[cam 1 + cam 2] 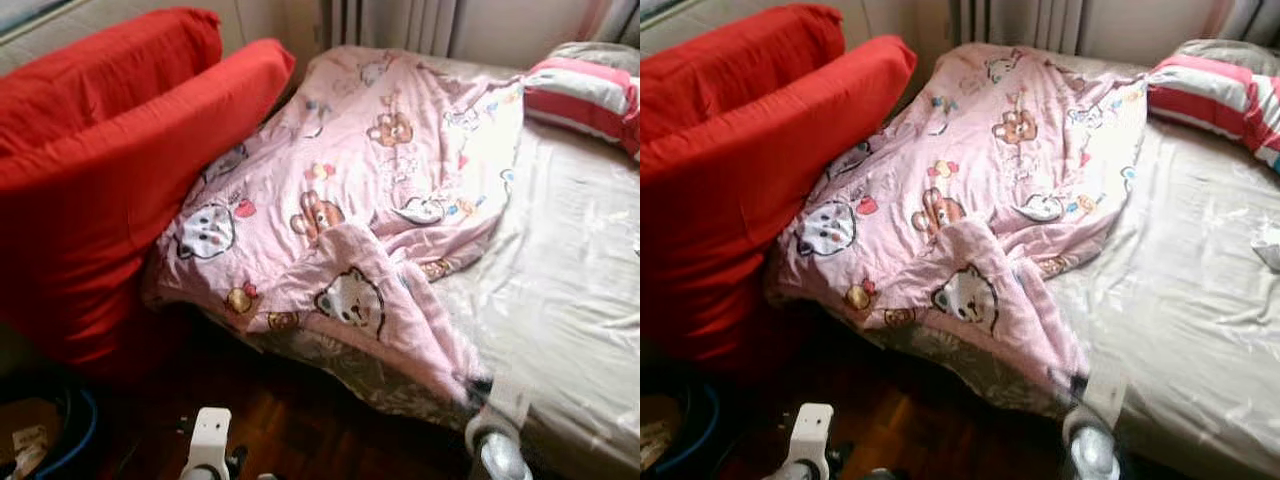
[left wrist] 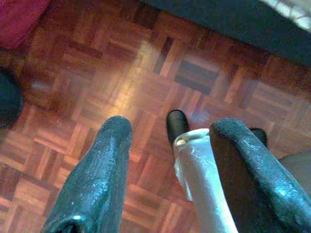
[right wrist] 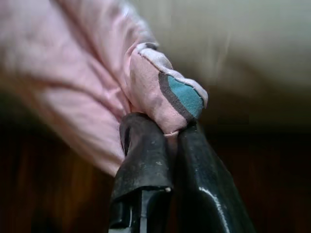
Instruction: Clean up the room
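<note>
A pink cartoon-bear blanket (image 1: 350, 170) lies rumpled across the left half of the bed, its lower edge hanging over the near side. My right gripper (image 3: 167, 128) is shut on the blanket's corner (image 3: 160, 92), pinching the pink fabric with its teal patch. From the head, that gripper (image 1: 479, 388) sits at the bed's near edge, where the blanket's lowest corner ends. My left gripper (image 2: 175, 128) hangs open over the parquet floor (image 2: 121, 73), with nothing between its fingers. The left arm (image 1: 205, 445) shows low in front of the bed.
Beige sheet (image 1: 570, 260) covers the right half of the bed. A red-and-white striped pillow (image 1: 585, 95) lies at the far right. Two big red cushions (image 1: 110, 170) lean against the bed's left side. A blue-rimmed container (image 1: 70, 435) stands on the floor at the lower left.
</note>
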Motion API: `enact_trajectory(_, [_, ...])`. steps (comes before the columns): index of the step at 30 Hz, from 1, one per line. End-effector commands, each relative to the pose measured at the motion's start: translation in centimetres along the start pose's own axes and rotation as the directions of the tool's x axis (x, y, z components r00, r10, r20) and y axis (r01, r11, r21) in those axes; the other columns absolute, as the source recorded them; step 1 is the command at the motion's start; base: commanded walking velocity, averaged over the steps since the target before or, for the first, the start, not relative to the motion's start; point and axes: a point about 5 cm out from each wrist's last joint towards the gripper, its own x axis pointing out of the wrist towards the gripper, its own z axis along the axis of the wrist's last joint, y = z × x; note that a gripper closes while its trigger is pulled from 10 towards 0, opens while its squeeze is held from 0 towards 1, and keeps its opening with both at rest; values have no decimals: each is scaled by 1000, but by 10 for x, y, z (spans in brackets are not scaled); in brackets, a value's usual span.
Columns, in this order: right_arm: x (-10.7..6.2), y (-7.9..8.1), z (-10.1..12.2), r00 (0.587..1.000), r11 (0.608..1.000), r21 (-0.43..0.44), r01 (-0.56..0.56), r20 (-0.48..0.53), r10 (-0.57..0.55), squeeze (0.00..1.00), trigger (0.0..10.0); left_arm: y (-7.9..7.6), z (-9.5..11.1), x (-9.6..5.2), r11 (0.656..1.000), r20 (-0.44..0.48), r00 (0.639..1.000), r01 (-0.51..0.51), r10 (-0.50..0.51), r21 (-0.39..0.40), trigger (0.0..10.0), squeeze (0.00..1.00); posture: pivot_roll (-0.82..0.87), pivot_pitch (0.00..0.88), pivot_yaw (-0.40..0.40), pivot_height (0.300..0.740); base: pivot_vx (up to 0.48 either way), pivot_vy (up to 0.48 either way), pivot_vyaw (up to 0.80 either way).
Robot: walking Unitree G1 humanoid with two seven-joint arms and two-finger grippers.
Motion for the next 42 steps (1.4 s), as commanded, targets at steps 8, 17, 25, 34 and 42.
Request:
enact_trajectory(8, [-22, -18, -69, 933, 840, -472, -266, -345, 102, 0, 10000, -1, -6, -1, 1000, -31, 999, 13, -12, 21, 10000, 0, -67, 150, 38, 740, 0, 0, 0])
enact_trajectory(17, [-34, -39, -93, 873, 516, -742, -428, -488, 22, 0, 10000, -2, -6, -1, 1000, -32, 999, 15, -14, 27, 10000, 0, -67, 147, 32, 740, 0, 0, 0])
enact_trajectory(25, [-23, -72, -50, 987, 774, -627, 87, -49, -150, 0, 10000, -5, -5, -1, 999, -31, 999, 19, -19, 31, 10000, 0, -84, 148, 30, 740, 0, 0, 0])
enact_trajectory(34, [-53, -61, 20, 790, 795, -446, 411, 610, -66, 0, 10000, -7, -5, 0, 999, -32, 999, 25, -23, 36, 10000, 0, -100, 141, 19, 740, 0, 0, 0])
enact_trajectory(42, [-91, -28, 16, 710, 622, -656, 427, 670, 220, 0, 10000, -10, -5, 0, 999, -33, 999, 26, -25, 31, 10000, 0, -117, 140, 1, 740, 0, 0, 0])
